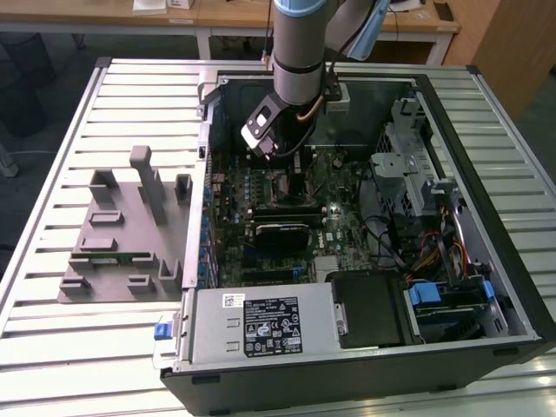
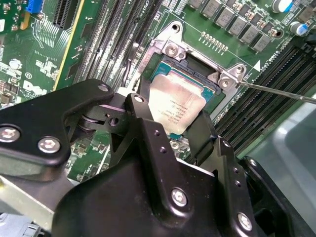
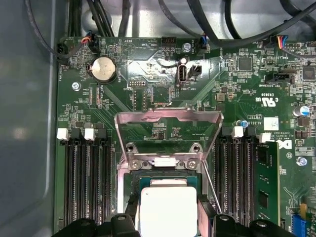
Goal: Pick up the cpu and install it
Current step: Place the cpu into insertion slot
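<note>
A slatted metal table [image 1: 52, 156] is carrying the whole set-up. An open computer case [image 1: 347, 382] is lying on its side directly on the slats, towards the exterior view's right. A grey moulded fixture [image 1: 130, 234] is resting flat on the slats just beside the case, on the exterior view's left

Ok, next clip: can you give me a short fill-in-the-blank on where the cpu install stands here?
1. The fingers grip the cpu at the ____ on the motherboard.
2. The metal clamp frame there stands ____, not shut.
3. The memory stick in its slot is coloured ____.
Missing words: socket; open; green.
</note>
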You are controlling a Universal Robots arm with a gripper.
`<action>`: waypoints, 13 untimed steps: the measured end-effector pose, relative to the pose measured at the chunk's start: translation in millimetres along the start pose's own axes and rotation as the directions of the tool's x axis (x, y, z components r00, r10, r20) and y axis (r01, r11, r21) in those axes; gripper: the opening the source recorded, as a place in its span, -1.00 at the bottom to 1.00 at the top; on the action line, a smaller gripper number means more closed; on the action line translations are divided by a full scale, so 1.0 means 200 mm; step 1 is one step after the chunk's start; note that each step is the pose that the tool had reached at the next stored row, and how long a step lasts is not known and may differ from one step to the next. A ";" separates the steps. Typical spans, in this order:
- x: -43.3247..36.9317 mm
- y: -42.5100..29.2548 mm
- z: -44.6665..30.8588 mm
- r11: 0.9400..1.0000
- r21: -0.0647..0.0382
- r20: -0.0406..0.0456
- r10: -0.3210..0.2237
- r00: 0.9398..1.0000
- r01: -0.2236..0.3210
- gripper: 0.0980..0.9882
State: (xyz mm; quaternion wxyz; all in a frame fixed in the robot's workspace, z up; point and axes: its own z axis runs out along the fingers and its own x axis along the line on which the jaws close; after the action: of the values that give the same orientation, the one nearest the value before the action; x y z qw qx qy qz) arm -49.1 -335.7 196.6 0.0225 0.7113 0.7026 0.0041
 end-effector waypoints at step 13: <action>0.011 -0.002 0.021 1.000 0.000 -0.001 0.001 1.000 -0.001 0.00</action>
State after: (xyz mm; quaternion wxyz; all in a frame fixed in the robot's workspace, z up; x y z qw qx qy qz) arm -49.4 -333.5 192.4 0.0223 0.7117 0.7021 0.0043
